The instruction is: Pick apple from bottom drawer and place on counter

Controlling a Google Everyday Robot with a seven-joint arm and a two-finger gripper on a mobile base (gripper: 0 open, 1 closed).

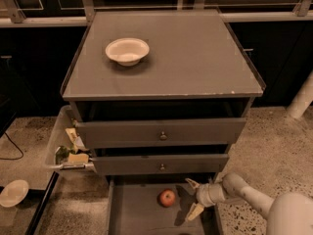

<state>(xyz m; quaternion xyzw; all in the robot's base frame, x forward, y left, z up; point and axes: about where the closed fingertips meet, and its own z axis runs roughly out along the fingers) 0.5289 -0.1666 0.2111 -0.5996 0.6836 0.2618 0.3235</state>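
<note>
The small red apple lies on the grey floor of the pulled-out bottom drawer, near its back. My gripper hovers low over the drawer just right of the apple, open, one finger up near the drawer above and the other down toward the drawer floor. Nothing is between the fingers and the apple is a short gap away. The counter spreads across the cabinet top, with a white bowl on its left rear part.
Two upper drawers with small knobs stick out slightly above the bottom one. A clear bin of packets hangs at the cabinet's left side. A second white bowl sits low at far left. Speckled floor lies to the right.
</note>
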